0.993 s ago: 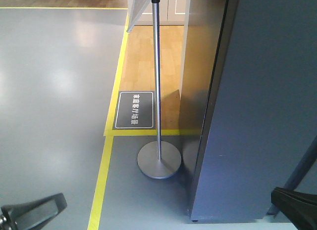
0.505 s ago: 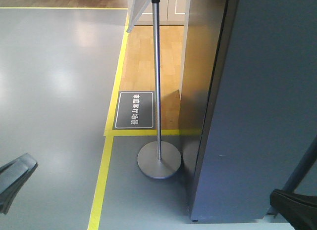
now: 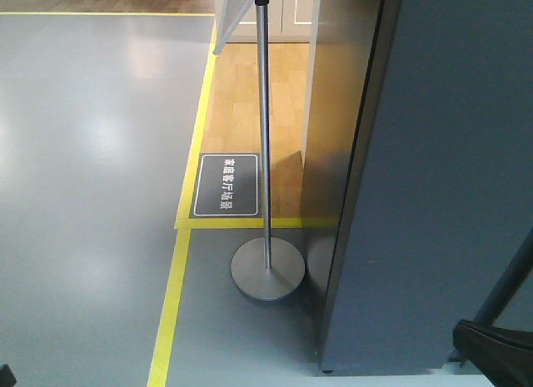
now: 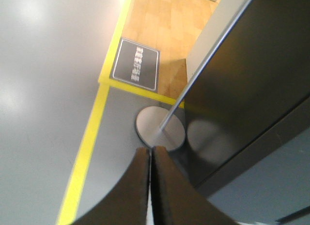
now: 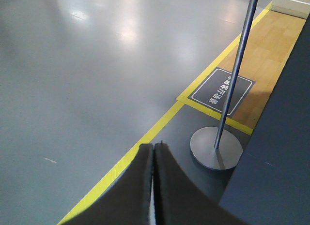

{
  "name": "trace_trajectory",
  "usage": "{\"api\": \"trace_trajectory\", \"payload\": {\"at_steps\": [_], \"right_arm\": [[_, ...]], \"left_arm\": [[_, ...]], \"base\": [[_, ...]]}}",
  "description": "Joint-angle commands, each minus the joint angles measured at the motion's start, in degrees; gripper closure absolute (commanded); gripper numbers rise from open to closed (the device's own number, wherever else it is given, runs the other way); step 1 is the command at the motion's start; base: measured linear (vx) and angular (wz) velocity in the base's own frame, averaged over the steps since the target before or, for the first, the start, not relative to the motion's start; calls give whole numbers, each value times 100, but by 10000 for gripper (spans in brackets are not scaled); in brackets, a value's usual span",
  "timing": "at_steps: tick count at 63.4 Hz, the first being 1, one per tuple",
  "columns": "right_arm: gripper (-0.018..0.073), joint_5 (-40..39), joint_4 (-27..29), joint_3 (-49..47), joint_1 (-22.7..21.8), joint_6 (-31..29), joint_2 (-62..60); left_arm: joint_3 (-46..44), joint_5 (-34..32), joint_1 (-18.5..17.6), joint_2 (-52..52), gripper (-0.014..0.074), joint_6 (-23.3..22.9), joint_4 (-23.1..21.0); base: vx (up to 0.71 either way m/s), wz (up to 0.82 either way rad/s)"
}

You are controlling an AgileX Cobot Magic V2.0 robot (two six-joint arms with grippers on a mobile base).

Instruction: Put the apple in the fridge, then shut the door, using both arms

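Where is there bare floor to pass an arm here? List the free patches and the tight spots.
Free: the wide grey floor left of the yellow tape line, and the wood strip beyond the black floor sign. Tight: the patch between the sign stand's round base and the dark grey fridge, which nearly meet.

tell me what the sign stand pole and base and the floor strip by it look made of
Sign stand pole and round base: apparently brushed metal, silver-grey with a soft sheen. Floor strip: wood or wood-look laminate, plank grain visible. Grey floor: smooth and glossy, reflecting lights.
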Motion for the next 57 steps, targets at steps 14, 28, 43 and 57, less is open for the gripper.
{"api": "trace_trajectory", "payload": {"at_steps": [14, 28, 43, 57], "right_arm": [[566, -137, 262, -137, -15, -73, 40], [566, -137, 262, -137, -15, -73, 40], [566, -138, 261, -137, -15, -73, 40], [566, -138, 261, -137, -15, -73, 40]], "left_arm": [[-129, -82, 5, -1608, 603, 1869, -79], [463, -4, 5, -2347, 603, 2418, -225], [413, 347, 409, -2725, 603, 2431, -227], [448, 361, 756, -3062, 603, 2431, -227]], "base": [[0, 0], [0, 0], [0, 0], [0, 0]]}}
